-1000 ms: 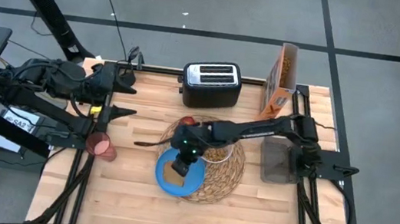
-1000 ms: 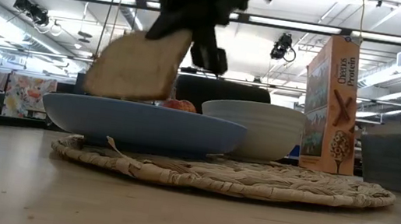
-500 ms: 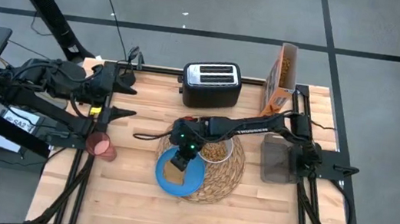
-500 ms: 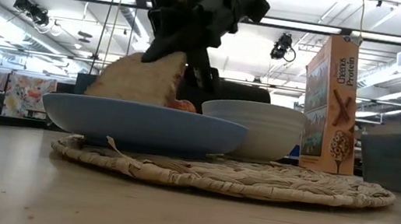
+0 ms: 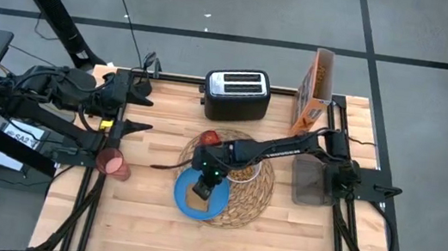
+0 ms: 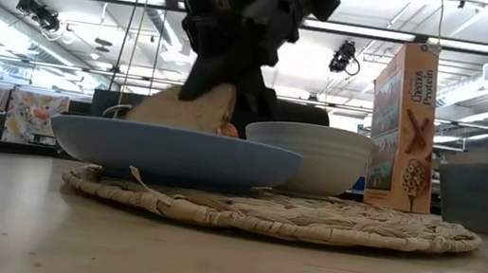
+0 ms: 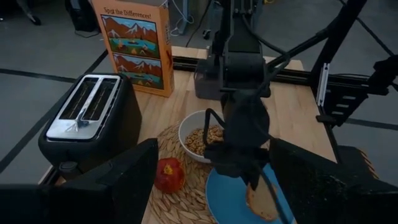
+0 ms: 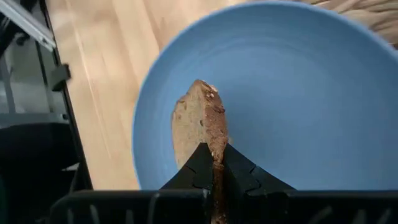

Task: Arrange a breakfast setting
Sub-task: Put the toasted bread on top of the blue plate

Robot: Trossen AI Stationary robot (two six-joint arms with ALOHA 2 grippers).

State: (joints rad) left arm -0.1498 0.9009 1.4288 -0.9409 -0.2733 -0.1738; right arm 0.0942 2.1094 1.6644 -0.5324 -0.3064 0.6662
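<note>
Lowered since 1 second ago, the toast slice (image 8: 200, 121) now rests inside the blue plate (image 8: 311, 99), right hand (image 8: 213, 163) still clamped on it, so release comes next; left hand (image 5: 135, 105) waits open at 9 o'clock.

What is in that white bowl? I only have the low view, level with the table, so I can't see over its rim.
Observer: The bowl holds cereal; the left wrist view looks down into it.
Operator: And the red thing peeking out behind the plate?
Observer: A small red fruit on the placemat, between the toaster and the plate.
Operator: Is the arm pinching the toast?
Observer: Yes. The right gripper is shut on the toast's edge, holding it over the plate.
Operator: Is there another arm?
Observer: The left gripper waits open at the table's left edge, above a pink cup.
</note>
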